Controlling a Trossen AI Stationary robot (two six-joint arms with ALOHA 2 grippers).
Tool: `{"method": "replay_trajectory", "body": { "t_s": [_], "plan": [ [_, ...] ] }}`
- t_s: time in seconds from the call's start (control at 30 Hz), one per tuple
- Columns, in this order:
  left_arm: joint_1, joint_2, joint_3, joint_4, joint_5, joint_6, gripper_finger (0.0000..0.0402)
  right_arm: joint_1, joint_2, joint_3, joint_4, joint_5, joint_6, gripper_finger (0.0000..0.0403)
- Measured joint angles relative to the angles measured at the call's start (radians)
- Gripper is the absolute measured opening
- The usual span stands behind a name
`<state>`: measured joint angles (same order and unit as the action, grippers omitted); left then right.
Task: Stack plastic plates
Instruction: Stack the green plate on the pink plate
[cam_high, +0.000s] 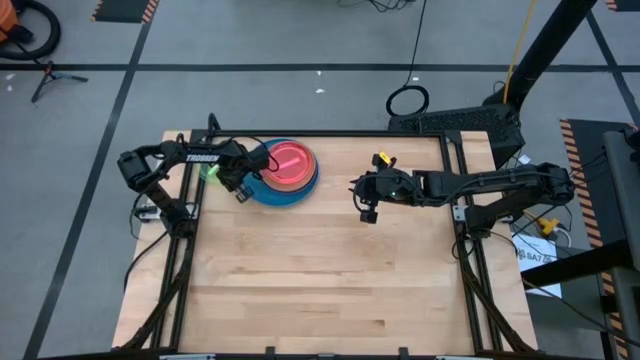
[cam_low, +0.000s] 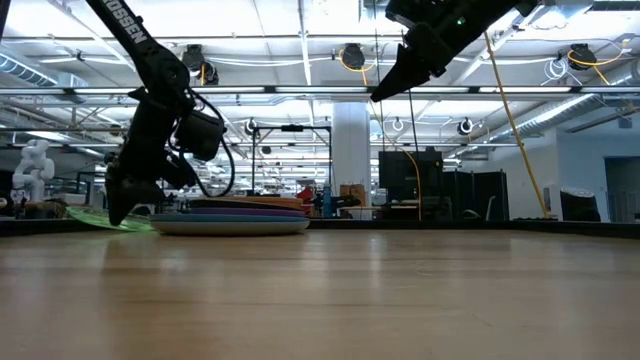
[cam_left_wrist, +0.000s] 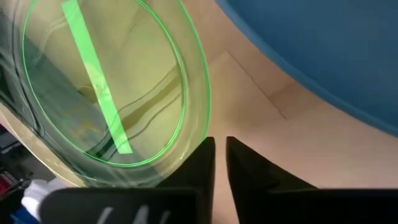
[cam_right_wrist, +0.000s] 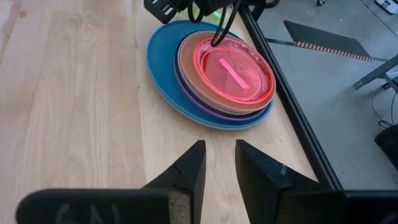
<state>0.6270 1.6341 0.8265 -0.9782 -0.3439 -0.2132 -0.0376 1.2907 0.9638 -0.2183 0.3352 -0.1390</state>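
Wooden tabletop (cam_high: 320, 270) carries the plate stack (cam_high: 288, 172), pink plate (cam_right_wrist: 235, 70) uppermost; beside it the left gripper (cam_left_wrist: 220, 163), fingers nearly together at the green plate (cam_left_wrist: 106, 87)'s rim, should clamp firmly before lifting, while the right gripper (cam_right_wrist: 219, 163) waits apart, slightly parted, empty.

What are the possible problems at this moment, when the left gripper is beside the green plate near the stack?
1. The green plate lies at the table's far-left edge, partly over the frame; a poor pinch by the left gripper might push it off.
2. The gripper's fingers sit at the plate's thin rim, nearly together, so they may close beside it and slip.
3. The left arm works close against the stack; lifting could nudge the pink plate on top.
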Motion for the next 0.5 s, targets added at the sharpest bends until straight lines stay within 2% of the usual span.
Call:
{"method": "replay_trajectory", "body": {
  "t_s": [0.3, 0.5],
  "plan": [
    [-0.02, 0.0, 0.0, -0.021, 0.0, -0.002, 0.0125, 0.0, 0.0, 0.0, -0.001, 0.0, 0.006, 0.0079],
    [-0.06, 0.0, 0.0, -0.019, -0.007, 0.009, 0.0149, 0.0, 0.0, 0.0, -0.001, 0.0, 0.0, 0.0079]
  ]
}}
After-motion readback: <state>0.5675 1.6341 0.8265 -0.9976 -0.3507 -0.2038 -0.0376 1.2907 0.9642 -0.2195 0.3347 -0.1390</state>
